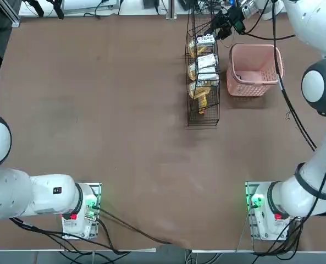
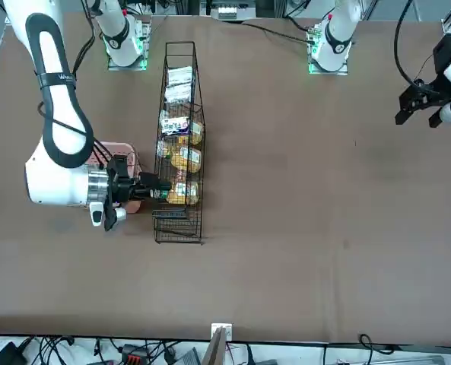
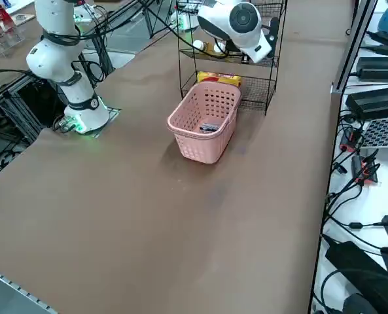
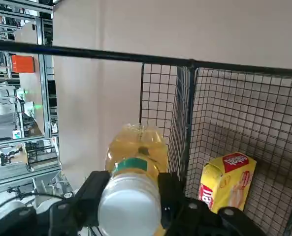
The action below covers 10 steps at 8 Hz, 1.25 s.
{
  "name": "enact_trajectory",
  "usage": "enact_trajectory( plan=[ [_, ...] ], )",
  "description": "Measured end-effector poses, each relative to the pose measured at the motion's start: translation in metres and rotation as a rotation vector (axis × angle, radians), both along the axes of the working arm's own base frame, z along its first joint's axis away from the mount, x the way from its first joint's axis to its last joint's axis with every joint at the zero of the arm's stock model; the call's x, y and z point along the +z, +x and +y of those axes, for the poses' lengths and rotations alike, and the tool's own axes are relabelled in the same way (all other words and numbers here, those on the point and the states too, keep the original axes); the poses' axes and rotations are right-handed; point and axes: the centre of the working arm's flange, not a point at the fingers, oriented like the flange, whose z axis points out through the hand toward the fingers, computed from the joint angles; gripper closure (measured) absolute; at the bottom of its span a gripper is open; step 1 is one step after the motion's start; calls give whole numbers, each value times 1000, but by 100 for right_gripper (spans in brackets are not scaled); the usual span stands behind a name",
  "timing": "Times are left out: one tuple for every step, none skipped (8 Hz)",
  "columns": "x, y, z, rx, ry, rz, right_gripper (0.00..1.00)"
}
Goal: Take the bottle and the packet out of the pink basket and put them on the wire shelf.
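Right gripper (image 4: 128,196) positioned at the wire shelf (image 2: 179,144), at the shelf end nearest the pink basket (image 3: 205,123). Fingers (image 4: 94,189) clamped on either side of the bottle (image 4: 133,182), just below its white cap; amber liquid and a green band visible through the clear plastic. Bottle held slanted downward, base pointing into the shelf past an upright wire. In the front view, same gripper (image 2: 153,186) reaching slanted downward into a lower tier from the basket side.

Pink basket standing upright on the brown table (image 1: 97,110), just beside the shelf, apart from it. Inside the basket, one small flat packet (image 3: 209,127) with dark print lying on the floor; no further detail legible.

Wire shelf standing upright, tiers stocked: white packets (image 1: 206,60) and amber bottles (image 1: 198,91) seen from overhead. One yellow packet with red label (image 4: 228,181) on the tier below the bottle, separated from it by a wire partition. Contact between bottle and shelf floor: cannot tell.
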Motion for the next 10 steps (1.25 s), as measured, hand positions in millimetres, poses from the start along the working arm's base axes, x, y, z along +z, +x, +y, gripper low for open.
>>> enact_trajectory(
  plan=[
    [1,0,2,3,3,-2,29],
    [3,0,4,5,4,-4,27],
    [3,0,3,5,4,-4,27],
    [3,0,3,5,4,-4,26],
    [3,0,3,5,4,-4,26],
    [3,0,3,5,4,-5,26],
    [4,1,3,5,4,-7,25],
    [5,2,1,2,3,-11,26],
    [7,3,-2,-1,3,-15,25],
    [10,5,-5,-5,4,-20,25]
  ],
)
